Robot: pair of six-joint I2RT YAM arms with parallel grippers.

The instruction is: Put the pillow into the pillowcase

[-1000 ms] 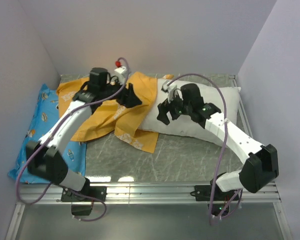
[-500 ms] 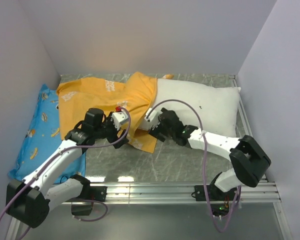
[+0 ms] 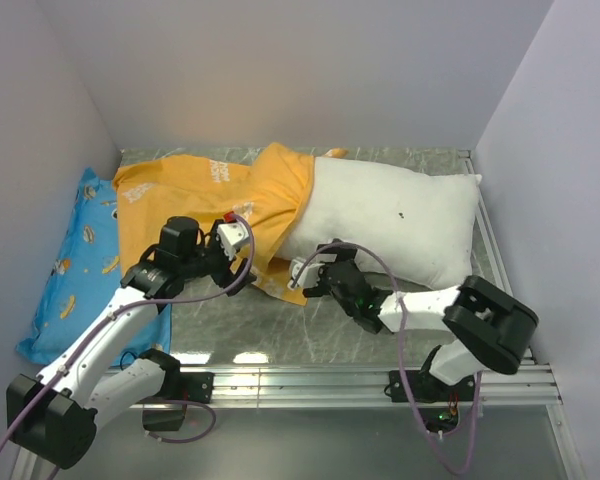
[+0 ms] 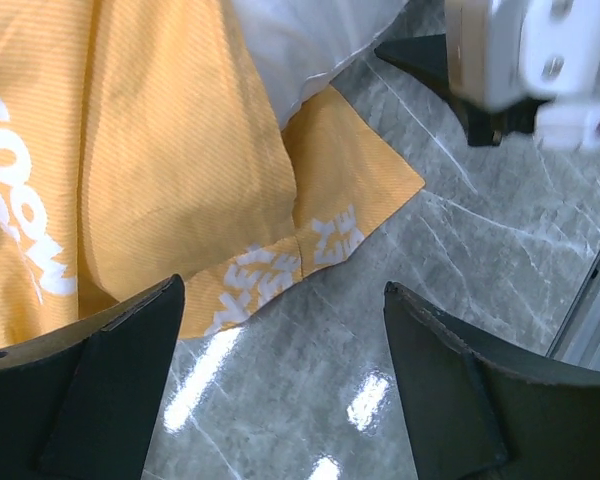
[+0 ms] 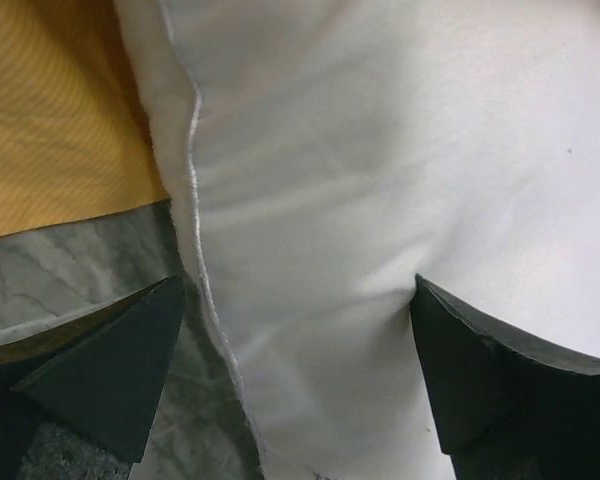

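At the middle of the grey marbled table (image 3: pixel 280 335), the white pillow (image 3: pixel 390 215) lies across the upper right of the overhead frame. Its left end is covered by the crumpled orange pillowcase (image 3: pixel 210 195), which spreads toward the upper left with white lettering showing. Whether that end sits inside the case or merely under it cannot be told.

The left gripper (image 3: pixel 244 264) hangs at the pillowcase's near edge. Its jaws are spread wide and grasp nothing; its wrist camera shows the lettered orange hem and bare table between them.

The right gripper (image 3: pixel 313 276), at the pillow's near left corner, is likewise fully spread and empty-handed, with the pillow's seamed edge framed between its fingers (image 5: pixel 110 370).

A blue cartoon-print cloth (image 3: pixel 75 260) lies along the left edge of the frame.
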